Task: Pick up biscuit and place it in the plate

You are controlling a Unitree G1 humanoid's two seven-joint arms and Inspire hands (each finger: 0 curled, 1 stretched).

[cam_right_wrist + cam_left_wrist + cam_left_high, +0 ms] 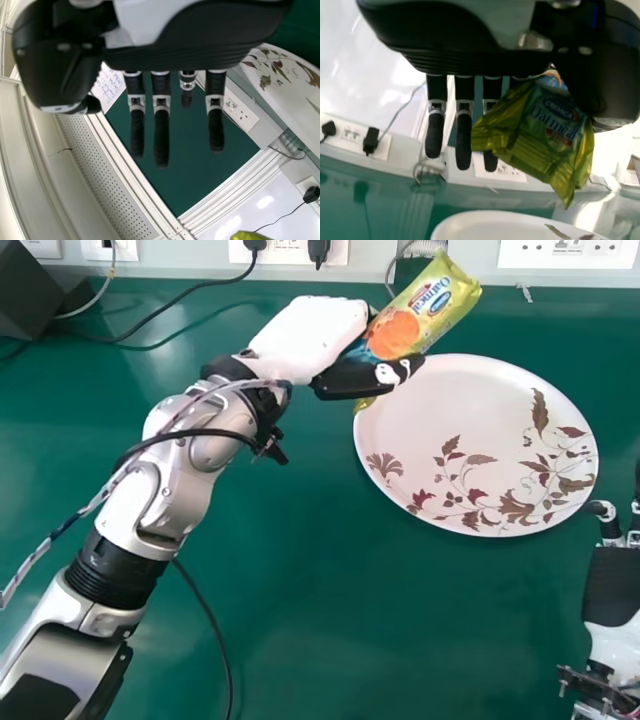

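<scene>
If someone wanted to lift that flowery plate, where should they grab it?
I'd pinch the plate at its right rim, coming in from the right, thumb above and fingers below. It looks broad, round and shallow, so the edge should suit better than the middle. The robot's right hand is near that side, while the left hand holds the biscuit packet at the far-left edge.

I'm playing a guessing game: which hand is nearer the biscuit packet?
Left: the left hand holds the biscuit packet, while the right hand is across the plate from it.
</scene>
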